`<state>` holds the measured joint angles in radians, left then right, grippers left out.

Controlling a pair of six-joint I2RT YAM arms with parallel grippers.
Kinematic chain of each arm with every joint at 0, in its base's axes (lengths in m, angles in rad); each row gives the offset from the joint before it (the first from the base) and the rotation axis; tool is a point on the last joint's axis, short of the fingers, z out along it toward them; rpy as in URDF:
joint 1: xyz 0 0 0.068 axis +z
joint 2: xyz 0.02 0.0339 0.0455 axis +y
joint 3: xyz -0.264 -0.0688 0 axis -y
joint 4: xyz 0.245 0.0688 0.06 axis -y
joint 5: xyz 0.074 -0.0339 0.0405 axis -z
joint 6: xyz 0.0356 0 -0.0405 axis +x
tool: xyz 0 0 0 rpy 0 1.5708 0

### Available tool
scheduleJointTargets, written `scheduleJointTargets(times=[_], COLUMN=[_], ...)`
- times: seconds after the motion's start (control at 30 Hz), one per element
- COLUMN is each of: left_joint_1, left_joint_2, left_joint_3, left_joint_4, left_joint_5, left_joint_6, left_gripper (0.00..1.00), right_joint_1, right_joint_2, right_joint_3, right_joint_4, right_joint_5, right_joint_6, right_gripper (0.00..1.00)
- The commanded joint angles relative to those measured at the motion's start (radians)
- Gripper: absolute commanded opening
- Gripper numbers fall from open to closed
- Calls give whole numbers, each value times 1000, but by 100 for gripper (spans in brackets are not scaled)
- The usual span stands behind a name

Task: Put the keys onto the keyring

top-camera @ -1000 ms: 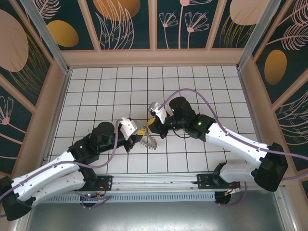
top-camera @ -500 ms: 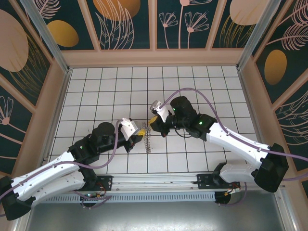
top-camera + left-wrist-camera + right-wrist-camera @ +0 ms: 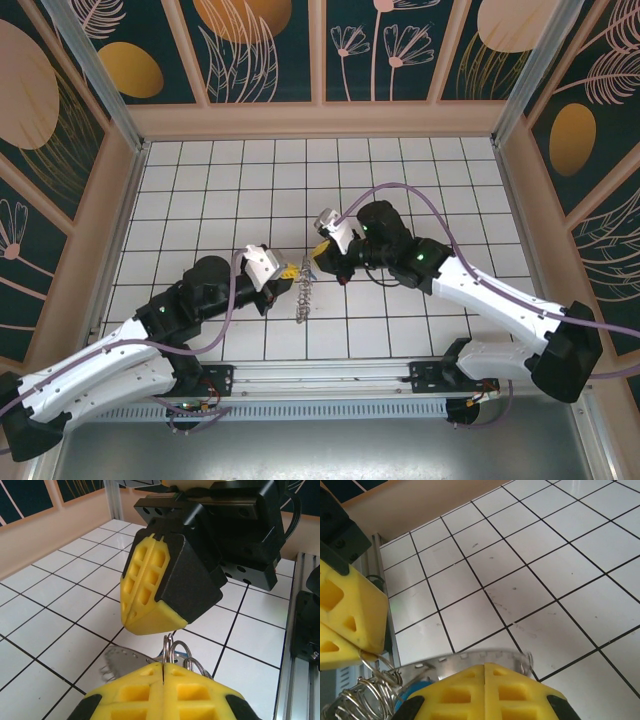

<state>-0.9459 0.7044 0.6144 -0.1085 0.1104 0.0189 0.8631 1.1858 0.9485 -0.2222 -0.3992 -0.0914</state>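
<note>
keyring (image 3: 304,292), one, in left pincer (image 3: 163,667)

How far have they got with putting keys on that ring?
Done: the keyring is picked up, pinched by the left gripper at its wire loops. In hand: steadying it. To do: threading keys; a blue bit may be one, unclear whether attached.

A white tiled floor with black grid lines (image 3: 400,160) is boxed by tan wooden walls (image 3: 320,120) on the left, right and far sides. These hold dark teal flower-painted panels (image 3: 385,50). A silvery ribbed metal rail (image 3: 330,408) runs along the near edge.
</note>
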Motion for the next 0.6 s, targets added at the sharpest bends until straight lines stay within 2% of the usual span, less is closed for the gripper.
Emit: scheduleJointTargets(times=[0.0,0.1,0.23,0.4,0.57], left_joint_1=[-7,-7,-6,-6,-7], left_joint_2=[-20,-23,-22,-23,-32], left_joint_3=[-1,-1,-3,-10,-12], left_joint_4=[67,71,89,112,118], left_joint_5=[-12,-1,41,127,163], left_joint_6=[8,13,17,12,9], left_gripper=[0,0,0,0,0], right_joint_1=[-7,-5,-6,-4,-7], right_joint_2=[-73,-156,-258,-280,-285], right_joint_3=[-25,-52,-112,-144,-162], right_joint_4=[3,35,116,164,209], right_joint_5=[18,11,-34,-115,-143], right_joint_6=[-24,-60,-108,-169,-214], right_gripper=[6,19,32,34,35])
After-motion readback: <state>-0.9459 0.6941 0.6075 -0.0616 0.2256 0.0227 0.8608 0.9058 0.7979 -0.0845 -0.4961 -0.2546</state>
